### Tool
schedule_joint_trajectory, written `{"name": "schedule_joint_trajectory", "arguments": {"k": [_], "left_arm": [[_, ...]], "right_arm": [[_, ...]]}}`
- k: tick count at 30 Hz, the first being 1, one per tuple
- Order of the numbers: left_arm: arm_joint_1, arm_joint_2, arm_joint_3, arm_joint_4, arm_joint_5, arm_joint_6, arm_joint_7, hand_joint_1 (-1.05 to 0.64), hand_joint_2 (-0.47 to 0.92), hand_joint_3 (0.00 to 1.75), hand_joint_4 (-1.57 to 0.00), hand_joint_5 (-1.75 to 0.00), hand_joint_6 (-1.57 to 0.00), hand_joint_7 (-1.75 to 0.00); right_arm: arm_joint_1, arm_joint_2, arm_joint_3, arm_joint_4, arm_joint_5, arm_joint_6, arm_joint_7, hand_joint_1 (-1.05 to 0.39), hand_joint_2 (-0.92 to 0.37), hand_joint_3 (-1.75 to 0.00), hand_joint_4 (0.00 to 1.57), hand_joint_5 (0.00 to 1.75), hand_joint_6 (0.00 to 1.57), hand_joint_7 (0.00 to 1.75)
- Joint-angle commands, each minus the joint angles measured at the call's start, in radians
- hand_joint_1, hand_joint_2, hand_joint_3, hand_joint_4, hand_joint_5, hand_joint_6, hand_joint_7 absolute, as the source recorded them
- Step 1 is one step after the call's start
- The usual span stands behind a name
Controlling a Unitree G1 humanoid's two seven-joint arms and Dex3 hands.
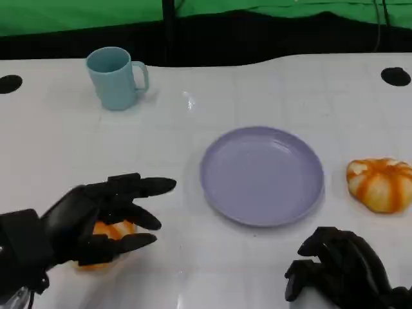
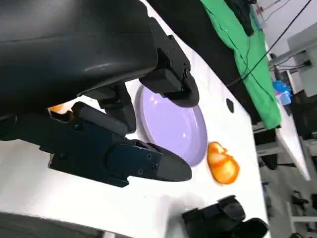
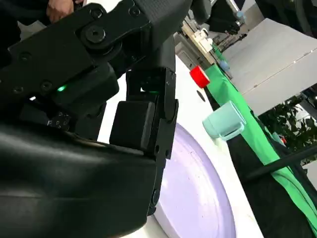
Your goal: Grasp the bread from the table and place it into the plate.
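One orange-and-white bread (image 1: 114,230) lies at the near left of the white table, and a sliver of this bread (image 2: 56,107) shows behind the fingers in the left wrist view. My left hand (image 1: 103,215) hovers right over it, fingers stretched out and apart, thumb below, and the bread lies on the table below the hand, not gripped. A second bread (image 1: 381,183) lies just right of the lilac plate (image 1: 261,174), which holds nothing. My right hand (image 1: 341,267) hovers at the near right, fingers curled in with nothing in them. In the left wrist view the plate (image 2: 173,124) and second bread (image 2: 223,163) lie beyond my left hand (image 2: 99,99).
A light blue mug (image 1: 116,77) stands at the far left. Two black round holes (image 1: 9,84) (image 1: 395,76) mark the table's far corners. A green cloth hangs behind the table. In the right wrist view a red object (image 3: 199,76) sits past the mug (image 3: 224,120).
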Motion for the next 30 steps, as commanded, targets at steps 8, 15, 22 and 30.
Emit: {"name": "schedule_joint_trajectory", "arguments": {"k": [8, 15, 22, 30], "left_arm": [[0.033, 0.283, -0.114, -0.342, 0.664, 0.148, 0.080, -0.80, 0.92, 0.16, -0.29, -0.20, -0.23, 0.00], [0.060, 0.309, -0.173, -0.479, 0.956, 0.275, 0.058, -0.80, 0.92, 0.10, -0.33, -0.15, -0.26, -0.01], [0.030, 0.276, -0.251, -0.431, 1.150, 0.321, 0.060, -0.77, 0.92, 0.07, -0.36, -0.13, -0.26, 0.00], [-0.040, 0.237, -0.317, -0.240, 1.211, 0.317, 0.145, -0.78, 0.92, 0.05, -0.38, -0.11, -0.27, -0.01]], "right_arm": [[0.005, -0.003, -0.002, -0.013, 0.005, 0.003, -0.005, -1.04, -0.73, 0.00, 1.56, 0.77, 1.57, 0.37], [0.004, -0.006, -0.003, -0.013, 0.006, 0.007, -0.002, -1.04, -0.72, 0.00, 1.56, 0.76, 1.57, 0.36], [0.002, -0.007, -0.004, -0.013, 0.001, 0.009, -0.011, -1.05, -0.72, 0.00, 1.56, 0.76, 1.57, 0.37], [0.006, -0.007, -0.002, -0.017, -0.001, 0.006, -0.010, -1.04, -0.73, 0.00, 1.56, 0.77, 1.57, 0.36]]}}
